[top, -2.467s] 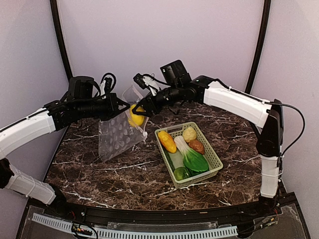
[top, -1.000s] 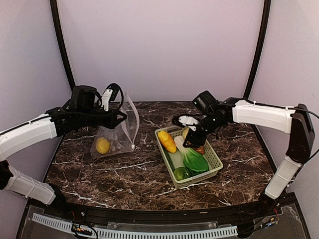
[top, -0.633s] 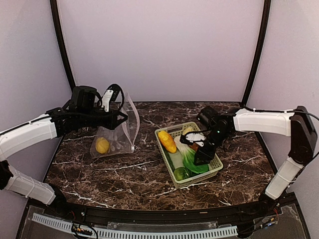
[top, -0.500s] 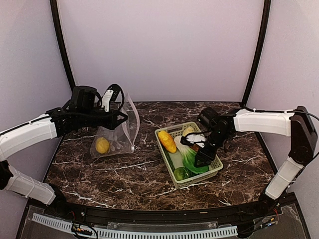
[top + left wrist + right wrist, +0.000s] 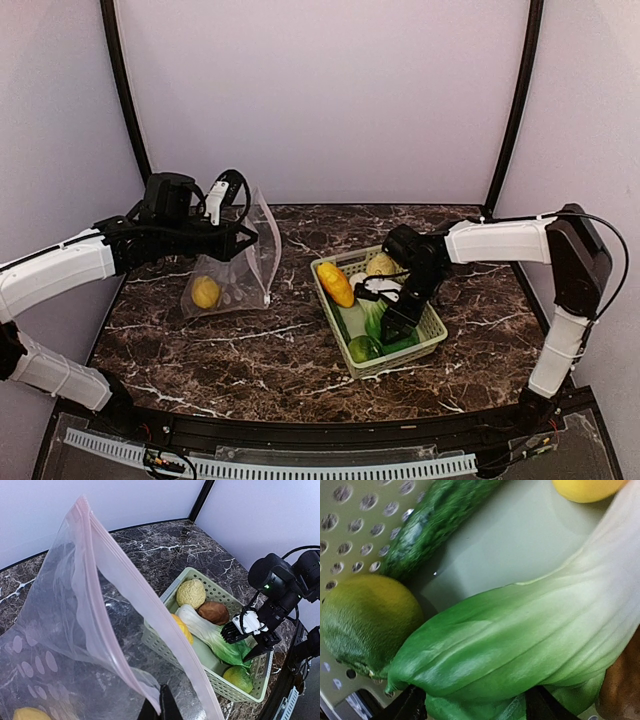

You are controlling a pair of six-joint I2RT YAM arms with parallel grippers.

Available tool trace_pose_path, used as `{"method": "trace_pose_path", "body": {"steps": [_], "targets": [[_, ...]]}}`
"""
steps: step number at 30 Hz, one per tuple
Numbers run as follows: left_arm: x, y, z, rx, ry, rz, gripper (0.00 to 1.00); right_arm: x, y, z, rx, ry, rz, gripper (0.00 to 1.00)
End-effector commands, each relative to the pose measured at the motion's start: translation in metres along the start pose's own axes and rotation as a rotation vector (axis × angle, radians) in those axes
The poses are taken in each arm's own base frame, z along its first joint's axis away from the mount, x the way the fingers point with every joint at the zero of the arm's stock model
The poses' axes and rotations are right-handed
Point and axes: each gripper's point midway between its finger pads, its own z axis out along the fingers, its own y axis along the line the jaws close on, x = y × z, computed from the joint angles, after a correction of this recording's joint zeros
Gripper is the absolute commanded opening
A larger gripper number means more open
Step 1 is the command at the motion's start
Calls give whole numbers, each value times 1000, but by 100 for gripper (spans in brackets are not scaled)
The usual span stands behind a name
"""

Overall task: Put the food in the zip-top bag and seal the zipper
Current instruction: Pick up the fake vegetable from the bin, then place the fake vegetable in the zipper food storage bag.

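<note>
The clear zip-top bag (image 5: 240, 268) hangs open from my left gripper (image 5: 244, 240), which is shut on its mouth edge; the pinkish zipper strip (image 5: 135, 592) runs across the left wrist view above my pinched fingers (image 5: 165, 706). The yellow lemon (image 5: 206, 292) lies inside the bag at its bottom. My right gripper (image 5: 392, 320) is down in the pale green basket (image 5: 432, 322), open, with its fingers (image 5: 412, 704) on either side of the leafy end of the green-and-white bok choy (image 5: 520, 630). The orange piece (image 5: 334, 284), beige round one (image 5: 381, 265) and brown potato (image 5: 214, 613) are in the basket.
A round green fruit (image 5: 367, 620) and a dark green cucumber-like piece (image 5: 432, 522) lie in the basket beside the bok choy. The basket stands right of centre on the dark marble table (image 5: 250, 350), the bag to its left. Purple walls enclose the back and sides.
My right gripper left the bag's mouth, where it held the lemon, swung right and came down into the basket around the bok choy. The lemon now rests in the bag. The left arm came down a little.
</note>
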Motion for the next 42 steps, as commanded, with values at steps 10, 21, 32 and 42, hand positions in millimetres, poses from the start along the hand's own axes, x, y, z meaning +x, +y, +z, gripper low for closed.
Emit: {"method": "trace_pose_path", "body": {"steps": [10,21,32,42], "targets": [[8,7,7,-18,21,1,1,-20,-26,-40,209,-93,-74,19],[3,18,13,-80,43,40,1,-41,23,-129,186,-334,-226,2],[-6,16,23,-87,35,103,1,-70,101,-190,-143,-548,-325,0],[-7,-19,29,-50,8,213,1,-94,143,-202,-534,-594,-302,0]]}}
